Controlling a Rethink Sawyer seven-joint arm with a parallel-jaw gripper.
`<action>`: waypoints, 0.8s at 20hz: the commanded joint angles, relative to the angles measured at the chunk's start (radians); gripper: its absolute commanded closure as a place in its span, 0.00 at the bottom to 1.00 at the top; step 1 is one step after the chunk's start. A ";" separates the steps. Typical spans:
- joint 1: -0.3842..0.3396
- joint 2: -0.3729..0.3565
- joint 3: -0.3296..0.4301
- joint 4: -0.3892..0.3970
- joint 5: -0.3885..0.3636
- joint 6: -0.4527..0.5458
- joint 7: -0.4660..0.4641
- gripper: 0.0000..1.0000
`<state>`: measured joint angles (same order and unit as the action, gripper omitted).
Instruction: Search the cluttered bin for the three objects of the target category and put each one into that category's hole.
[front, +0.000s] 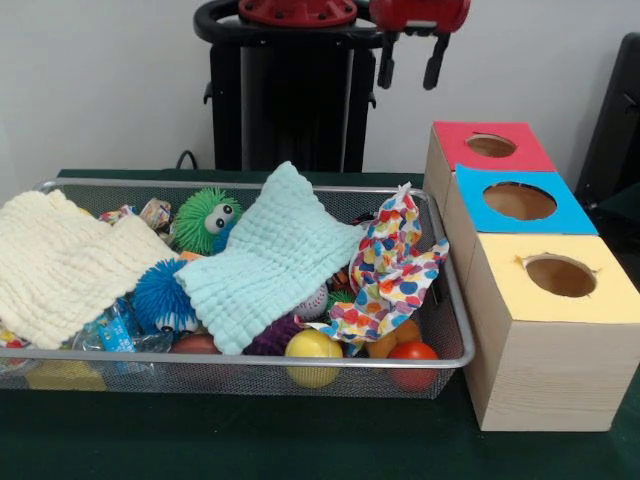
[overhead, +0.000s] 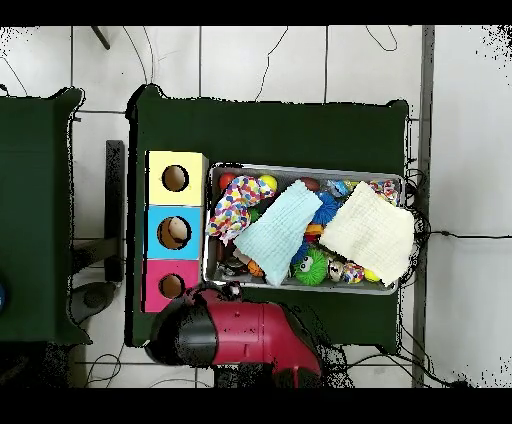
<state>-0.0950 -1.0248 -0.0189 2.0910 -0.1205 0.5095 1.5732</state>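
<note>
Dark green cloth (front: 300, 450) covers the table, white wall behind, pale tiled floor (overhead: 260, 60) around it. Gripper (front: 410, 62) hangs up at the far edge, fingers apart, holding nothing. Bin (front: 300, 362) sits left of the boxes, cream cloth (front: 60, 260) and mint cloth (front: 265, 260) hiding much inside. Hole (front: 490, 145) lies in the farthest, red-topped box, well right.

Light is even and fairly bright, with no glare. In the front view the boxes (front: 545, 300) cast only a faint shadow on the green table cover (front: 300, 440) beside the bin (front: 440, 300), and the toys look slightly soft. The wall behind is evenly lit.
</note>
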 joint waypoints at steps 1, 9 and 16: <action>-0.048 0.144 0.040 -0.147 -0.110 -0.132 0.048 0.00; -0.079 0.171 0.070 -0.223 -0.108 -0.102 0.040 0.00; -0.117 0.223 0.087 -0.283 -0.126 -0.091 0.009 0.00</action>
<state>-0.1697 -0.8736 -0.0183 1.9287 -0.1991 0.4102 1.5734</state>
